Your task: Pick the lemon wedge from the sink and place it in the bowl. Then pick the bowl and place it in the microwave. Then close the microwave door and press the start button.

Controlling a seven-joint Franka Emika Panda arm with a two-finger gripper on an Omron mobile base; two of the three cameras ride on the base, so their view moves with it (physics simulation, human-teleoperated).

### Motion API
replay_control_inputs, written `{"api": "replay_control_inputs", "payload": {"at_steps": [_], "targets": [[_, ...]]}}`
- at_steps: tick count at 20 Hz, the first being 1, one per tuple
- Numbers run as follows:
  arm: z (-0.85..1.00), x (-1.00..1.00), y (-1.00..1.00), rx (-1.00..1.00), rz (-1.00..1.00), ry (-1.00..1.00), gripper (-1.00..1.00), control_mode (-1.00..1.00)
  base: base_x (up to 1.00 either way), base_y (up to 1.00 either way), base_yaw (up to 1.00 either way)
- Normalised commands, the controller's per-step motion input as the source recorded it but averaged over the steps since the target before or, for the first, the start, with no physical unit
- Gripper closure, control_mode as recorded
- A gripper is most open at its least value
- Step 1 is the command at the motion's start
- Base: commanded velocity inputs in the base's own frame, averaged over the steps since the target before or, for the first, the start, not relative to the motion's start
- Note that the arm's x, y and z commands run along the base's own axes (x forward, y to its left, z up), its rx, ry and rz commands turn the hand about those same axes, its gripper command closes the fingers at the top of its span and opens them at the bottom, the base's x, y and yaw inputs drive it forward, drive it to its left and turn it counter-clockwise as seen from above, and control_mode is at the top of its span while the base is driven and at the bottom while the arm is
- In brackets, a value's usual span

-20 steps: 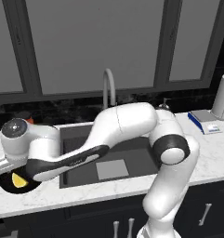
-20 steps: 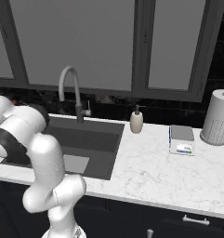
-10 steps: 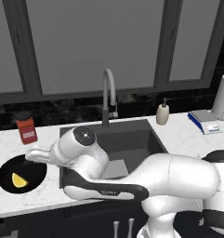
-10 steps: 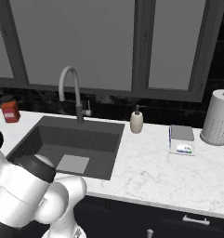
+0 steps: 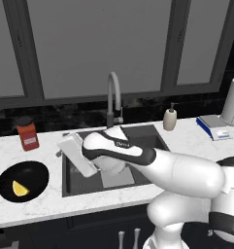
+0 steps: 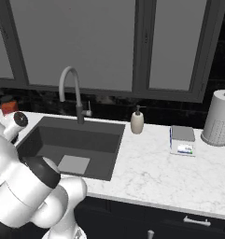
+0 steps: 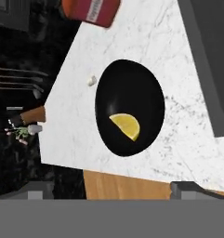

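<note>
Marble counter [image 5: 50, 206] left of the sink [image 5: 84, 180] holds the bowl [image 5: 22, 181] with the lemon wedge [image 5: 20, 190] inside, so carrying it to the microwave remains; the claw's spread I cannot tell.

The lemon wedge [image 5: 21, 189] lies in the bowl [image 5: 22, 181], which sits on the counter [image 5: 50, 204] left of the sink [image 5: 113, 160]. A jar [image 5: 27, 133] stands behind the bowl. The faucet [image 5: 114, 99] rises behind the sink, with a soap bottle [image 5: 170, 117], a scale [image 5: 213, 127] and a paper towel roll [image 5: 232, 102] to its right.
</note>
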Motion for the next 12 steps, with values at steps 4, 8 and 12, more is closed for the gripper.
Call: {"api": "replay_control_inputs", "payload": {"at_steps": [4, 8, 12], "targets": [[0.00, 0.31, 0.31, -0.15, 0.12, 0.39, -1.00, -1.00, 0.00, 0.00, 0.00], [0.00, 0.05, 0.34, -0.18, 0.08, 0.16, -1.00, -1.00, 0.00, 0.00, 0.00], [0.00, -0.03, 0.32, -0.18, 0.06, 0.02, -1.00, -1.00, 0.00, 0.00, 0.00]]}}
